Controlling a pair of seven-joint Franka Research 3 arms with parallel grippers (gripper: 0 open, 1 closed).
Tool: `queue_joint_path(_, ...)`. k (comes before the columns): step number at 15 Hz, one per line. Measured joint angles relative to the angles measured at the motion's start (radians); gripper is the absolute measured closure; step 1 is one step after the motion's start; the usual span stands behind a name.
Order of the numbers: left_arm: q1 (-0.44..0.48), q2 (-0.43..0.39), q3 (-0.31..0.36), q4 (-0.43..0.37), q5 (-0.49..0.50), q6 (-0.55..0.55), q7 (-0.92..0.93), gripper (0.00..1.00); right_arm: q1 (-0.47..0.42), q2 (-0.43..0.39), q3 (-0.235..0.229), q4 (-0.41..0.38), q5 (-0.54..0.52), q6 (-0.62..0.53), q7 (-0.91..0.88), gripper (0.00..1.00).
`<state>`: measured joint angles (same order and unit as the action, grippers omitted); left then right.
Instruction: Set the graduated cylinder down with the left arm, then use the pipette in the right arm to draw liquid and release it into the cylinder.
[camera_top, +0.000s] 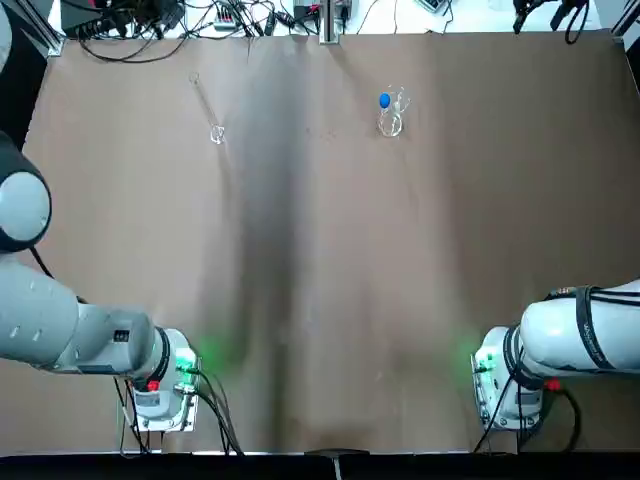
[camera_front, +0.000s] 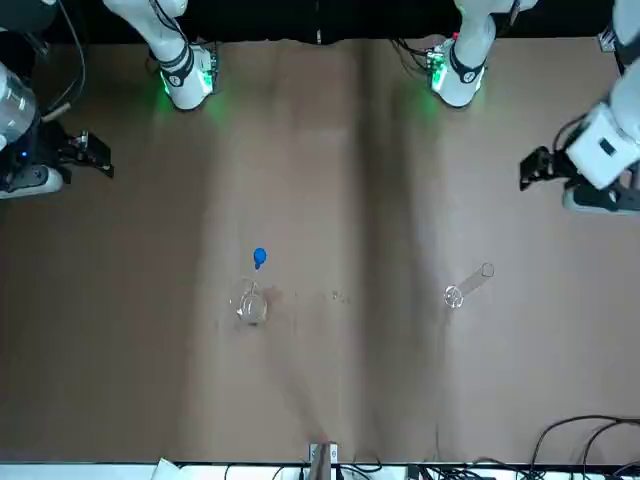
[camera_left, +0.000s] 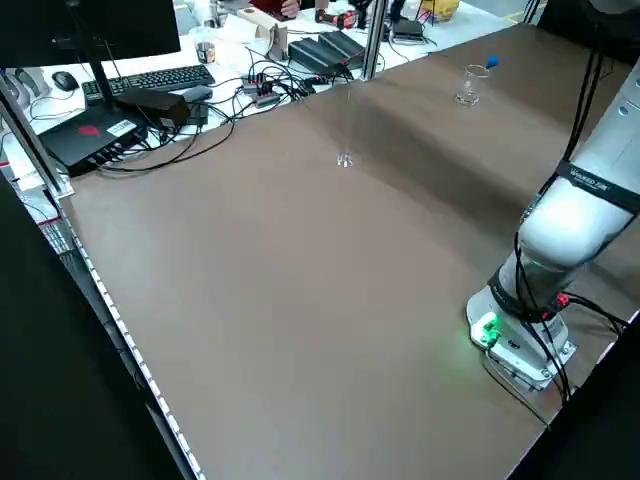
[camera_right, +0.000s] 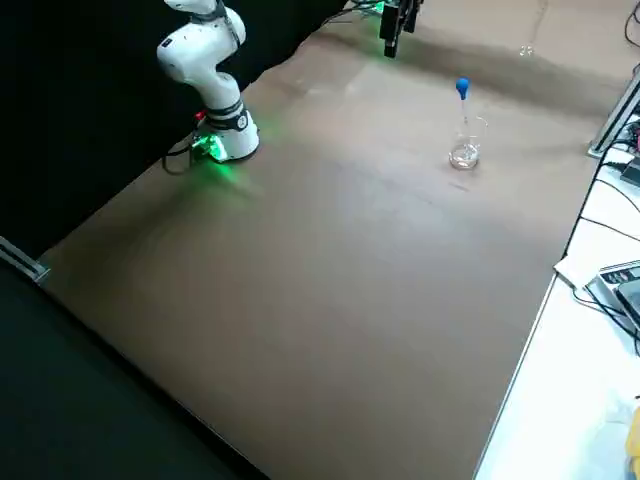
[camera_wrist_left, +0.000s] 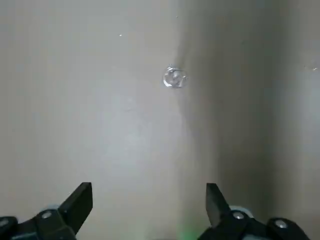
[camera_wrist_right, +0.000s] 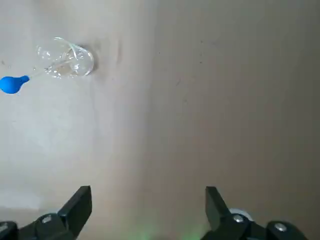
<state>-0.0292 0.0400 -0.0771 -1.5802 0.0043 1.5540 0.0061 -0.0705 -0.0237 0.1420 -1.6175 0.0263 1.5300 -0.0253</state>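
Setting: broad brown worktop (camera_top: 330, 300), bare over most of its area; cables, a keyboard (camera_left: 165, 78) and other desk gear along its far edge, outside the working area.

Left arm (camera_top: 70, 325): folded back at the robot's own near-left corner; left gripper (camera_wrist_left: 149, 200) held high above the worktop, jaws spread wide, nothing between them.

Right arm (camera_top: 575, 335): cable-strapped, likewise drawn back at the near-right corner; right gripper (camera_wrist_right: 148, 202) raised clear of the surface, jaws wide apart and holding nothing.

Beaker (camera_top: 390, 123): squat clear glass, upright on the far part of the worktop, somewhat to the robot's right of centre; contents not discernible.

Pipette (camera_top: 385, 101): stands leaning inside the beaker, blue bulb uppermost and clear of the rim; well apart from the right gripper.

Graduated cylinder (camera_top: 217, 133): far part of the worktop, left of centre, well apart from the beaker; it stands upright on its foot; not in the left gripper.

Step in hand: none begun, by the look of it; both arms moving, but both task items untouched on the worktop.

Next move, as judged: left gripper to travel out to the far-left area, and close on the slim tube; care needed, the glass being narrow and apt to tip; pipette work by the right arm follows after.
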Motion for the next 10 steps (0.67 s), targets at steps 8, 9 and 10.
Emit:
queue_joint_path(8, 0.262, 0.094, 0.006, -0.002, -0.011, 0.059, 0.753, 0.0, 0.103, 0.002, 0.008, 0.0, 0.058, 0.095, 0.108, 0.0)
queue_joint_path(9, 0.283, 0.115, 0.006, -0.002, -0.027, 0.075, 0.823, 0.0, 0.117, 0.006, 0.008, -0.001, 0.068, 0.11, 0.175, 0.0)
queue_joint_path(10, 0.309, 0.138, 0.006, -0.003, -0.043, 0.084, 0.9, 0.0, 0.135, 0.014, 0.008, -0.002, 0.069, 0.124, 0.236, 0.0)
